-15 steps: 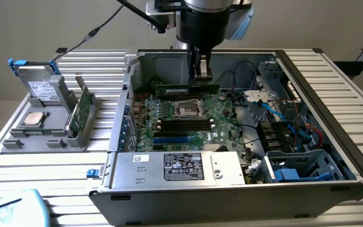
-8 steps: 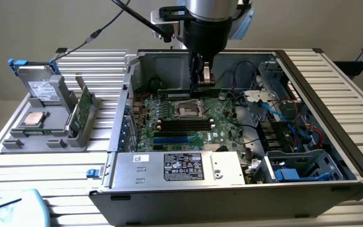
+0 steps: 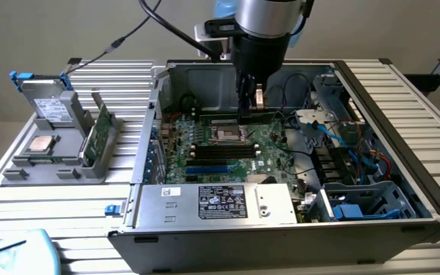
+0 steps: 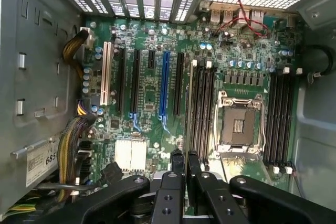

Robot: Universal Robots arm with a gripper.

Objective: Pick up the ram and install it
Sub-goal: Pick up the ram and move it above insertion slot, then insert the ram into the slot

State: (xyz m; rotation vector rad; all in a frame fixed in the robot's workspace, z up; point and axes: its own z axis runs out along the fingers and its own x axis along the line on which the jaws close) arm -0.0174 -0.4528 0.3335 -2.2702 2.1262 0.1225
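Observation:
Inside the open computer case (image 3: 403,109), my gripper (image 3: 248,110) reaches down to the far edge of the motherboard (image 3: 270,146), just behind the CPU socket (image 3: 228,134). Its fingers stand nearly together on the ram (image 3: 220,118), a long thin green stick lying level along the rear memory slots. In the wrist view the black fingers (image 4: 170,182) sit close together, the gripper (image 4: 184,158) by the foot of the black memory slots (image 4: 202,108) beside the CPU socket (image 4: 239,124). There the ram shows edge-on as a thin strip running up from between the fingers.
A grey stand (image 3: 52,166) at the exterior view's left holds a wider green card (image 3: 96,137), a hard drive (image 3: 52,106) and a processor chip (image 3: 40,143). The power supply (image 3: 220,203) fills the case's near side. Cables and drive bays (image 3: 350,154) crowd the right.

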